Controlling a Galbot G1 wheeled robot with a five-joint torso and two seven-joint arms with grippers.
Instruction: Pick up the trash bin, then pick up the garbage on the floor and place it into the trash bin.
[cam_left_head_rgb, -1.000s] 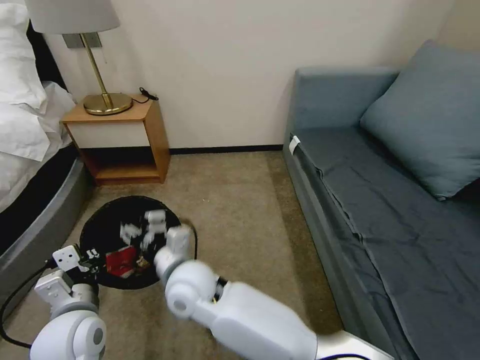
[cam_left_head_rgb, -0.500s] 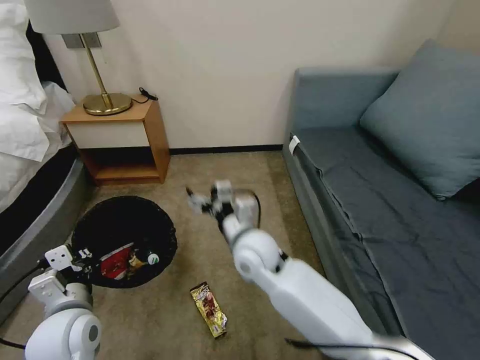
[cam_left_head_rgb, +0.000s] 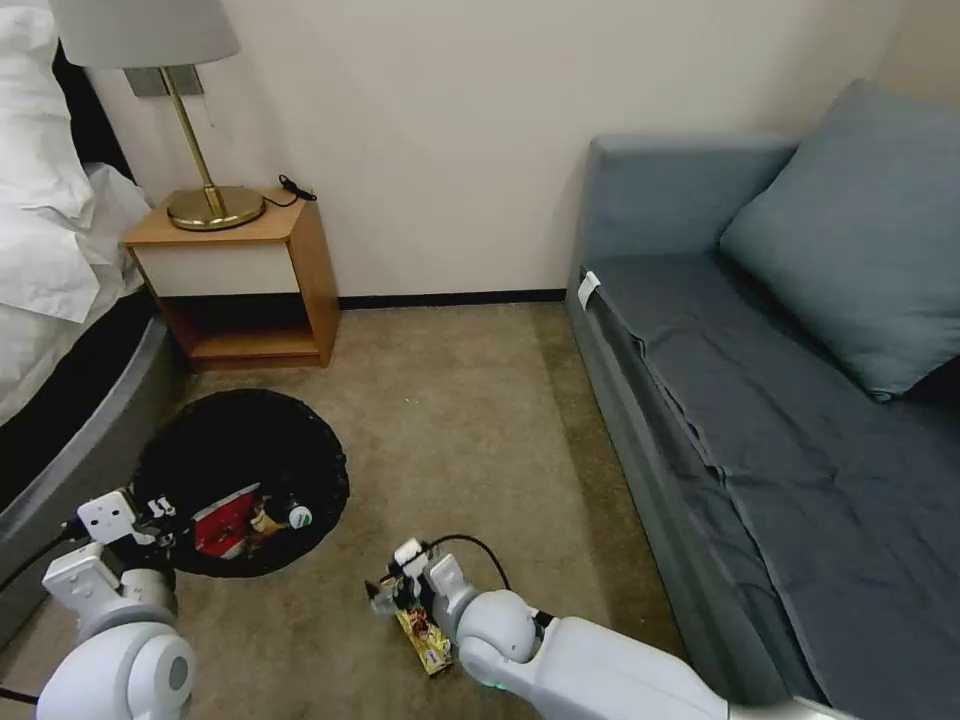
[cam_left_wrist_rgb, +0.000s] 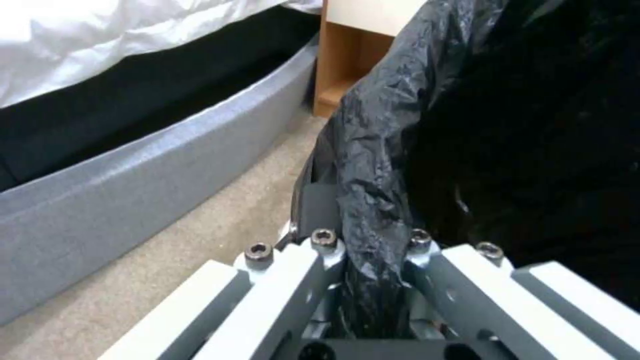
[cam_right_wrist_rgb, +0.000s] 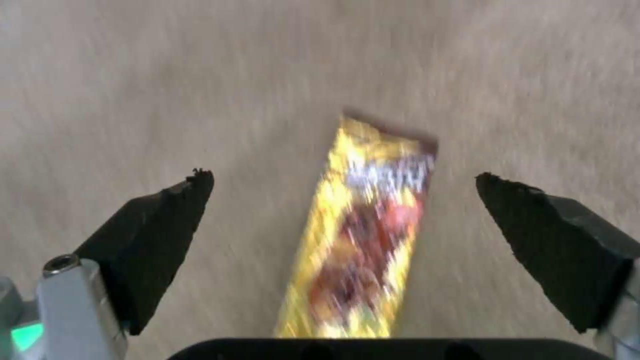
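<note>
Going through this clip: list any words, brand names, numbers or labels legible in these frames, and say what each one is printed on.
No text reads legibly.
Yellow-brown snack wrapper on the carpet between the open right gripper fingers: lettering near one end, too blurred to read.
Red-and-white packet inside the black-bag-lined trash bin: print too small to read.
White tag on the grey sofa edge: nothing readable.

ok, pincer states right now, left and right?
Left pincer: shut on the black liner at the trash bin rim.
Right pincer: open, empty, fingers either side of the yellow snack wrapper on the carpet.
</note>
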